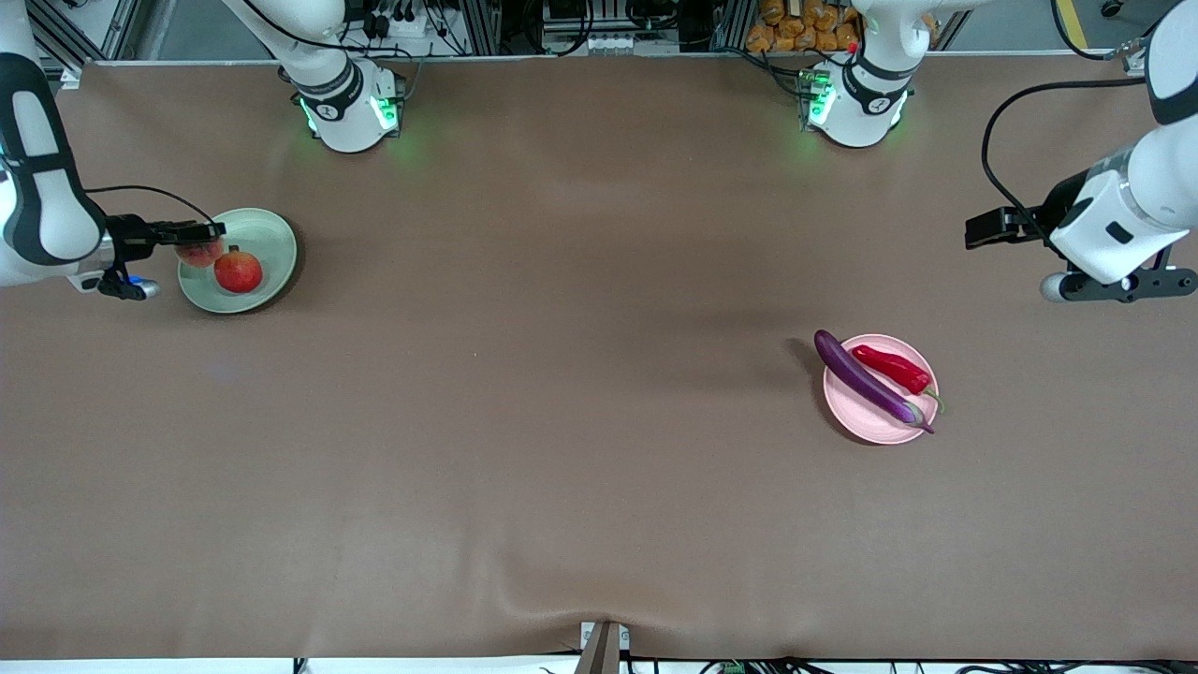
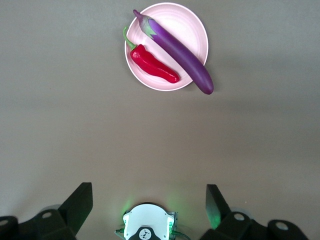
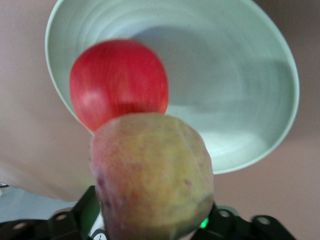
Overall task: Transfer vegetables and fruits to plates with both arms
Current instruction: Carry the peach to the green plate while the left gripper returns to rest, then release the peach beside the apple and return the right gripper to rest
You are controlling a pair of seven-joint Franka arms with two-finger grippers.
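Eggplant (image 1: 866, 378) and chili (image 1: 892, 367) lie on the pink plate (image 1: 866, 421). Pomegranate (image 1: 238, 271) sits on the green plate (image 1: 267, 234). The right pincer (image 1: 208, 231) is releasing the peach (image 1: 199, 252) over that plate. The left pincer (image 1: 975, 230) hangs open, waiting above bare worktop (image 1: 562, 421).

A: How many plates? 
B: Two round shallow matte plates; one pale green plate (image 1: 267, 234), one pale pink plate (image 1: 866, 417); both sit on the one brown worktop (image 1: 562, 421).

A: And vegetables? 
B: Two; one long slim glossy purple eggplant (image 1: 866, 377); one shorter shiny red chili pepper with a green stem (image 1: 894, 368).

A: Fruits? 
B: Two as well; one round red pomegranate (image 1: 238, 271); one yellowish-pink fuzzy peach (image 1: 199, 252).

A: So four pieces of produce? 
B: Four; two on or over each plate.

A: Arms? 
B: Two white jointed robot arms; each carries one dark two-finger end effector, the left end effector (image 1: 978, 229) and the right end effector (image 1: 201, 230); two green-lit bases.
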